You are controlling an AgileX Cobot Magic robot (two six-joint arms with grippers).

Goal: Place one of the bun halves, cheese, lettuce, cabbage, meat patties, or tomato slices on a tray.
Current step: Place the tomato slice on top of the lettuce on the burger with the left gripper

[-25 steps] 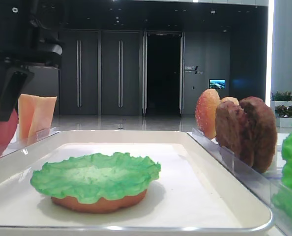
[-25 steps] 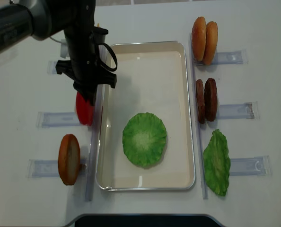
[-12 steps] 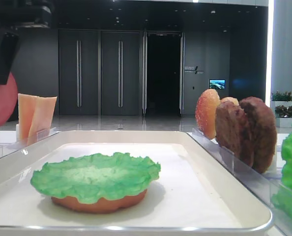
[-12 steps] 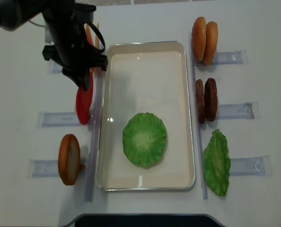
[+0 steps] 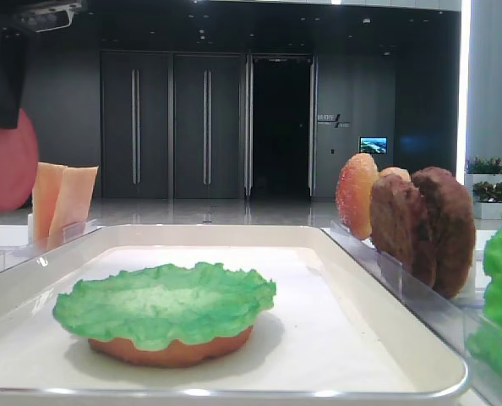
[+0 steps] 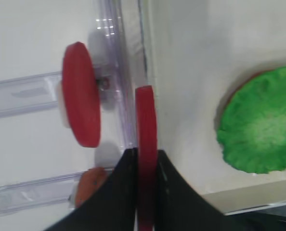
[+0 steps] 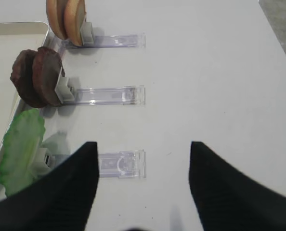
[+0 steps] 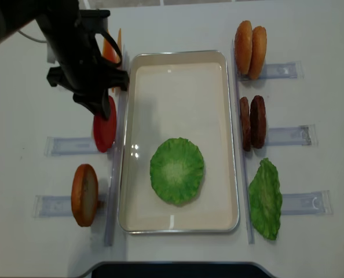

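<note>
The left gripper [image 6: 144, 168] clamps 1 red tomato slice [image 6: 146, 144] on edge between its dark fingers, holding it in the air just outside the left rim of the white tray [image 8: 178, 69]. A 2nd tomato slice [image 6: 80, 94] stands upright in its clear holder [image 6: 22, 94] just beside the held one, apart from it. In the overhead view the left arm [image 8: 79, 52] hangs over the table to the left of the tray, the red disc showing below it. On the tray lies a lettuce leaf [image 8: 176, 171] atop a flat bun half [image 5: 171, 349], toward the near end. Left of the tray stand the cheese slices [image 5: 61, 199] at the far end and another bun half [image 8: 84, 194] at the near end. Right of the tray stand 2 bun halves [image 8: 250, 49], 2 meat patties [image 8: 252, 123] and a 2nd lettuce piece [image 8: 265, 198], each at its own holder. The right gripper [image 7: 143, 187] hovers over bare table right of those holders, its 2 dark fingers [image 7: 225, 192] spread wide with nothing between them
</note>
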